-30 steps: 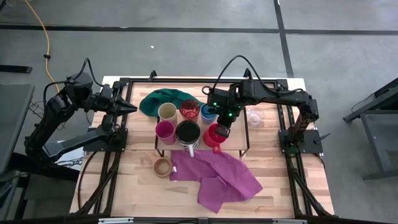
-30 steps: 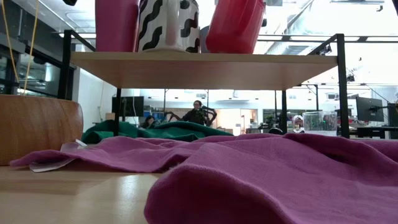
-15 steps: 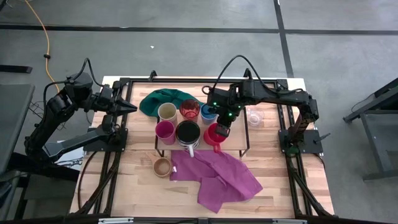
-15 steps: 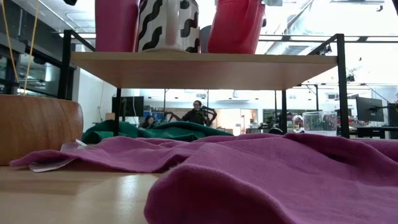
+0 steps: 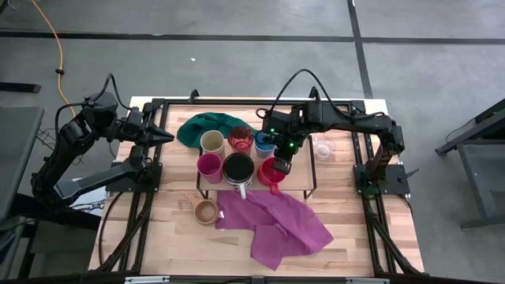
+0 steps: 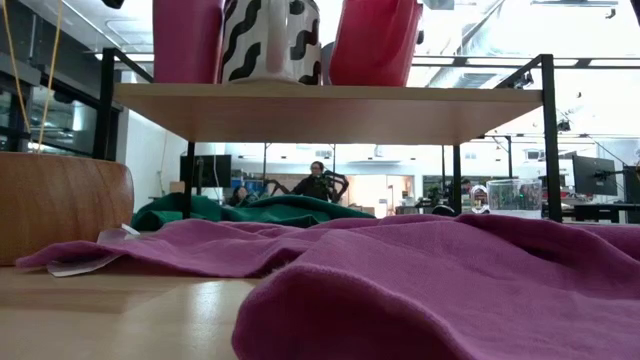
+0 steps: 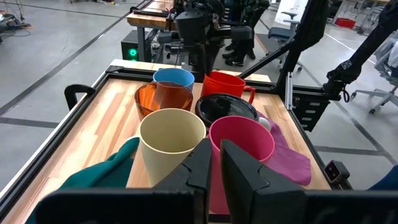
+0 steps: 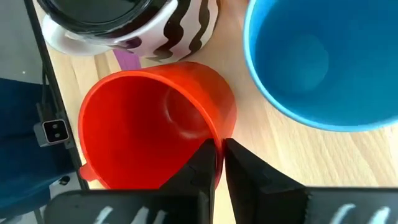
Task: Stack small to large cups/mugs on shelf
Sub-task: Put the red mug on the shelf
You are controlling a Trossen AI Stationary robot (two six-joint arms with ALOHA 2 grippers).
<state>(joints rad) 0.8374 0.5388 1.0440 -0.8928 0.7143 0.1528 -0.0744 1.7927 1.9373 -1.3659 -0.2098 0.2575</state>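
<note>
On the shelf (image 5: 301, 170) stand six cups: cream (image 5: 211, 142), translucent red (image 5: 241, 139) and blue (image 5: 264, 142) at the back, magenta (image 5: 209, 166), the striped mug (image 5: 238, 168) and the red mug (image 5: 270, 172) at the front. My right gripper (image 5: 282, 162) is shut on the red mug from above. A clear glass (image 5: 323, 147) rests on the table to the right of the shelf. A wooden cup (image 5: 206, 211) sits on the table in front of it. My left gripper (image 5: 170, 137) hovers shut at the table's left edge, touching nothing. My right gripper pinches the red mug's rim (image 8: 219, 135) on the side nearest the blue cup (image 8: 317, 62). One finger is inside the mug and one outside. The fingers come steeply from above. The mug stands nearly upright with its base (image 6: 372, 82) on the shelf board (image 6: 330, 108).
A green cloth (image 5: 201, 126) lies behind the shelf and a purple cloth (image 5: 276, 225) spreads in front of it. The black frame rails (image 5: 150, 166) run along both table sides. The shelf's right part beside the red mug is bare wood.
The red mug still stands nearly upright on the shelf. My right gripper has stayed over it.
</note>
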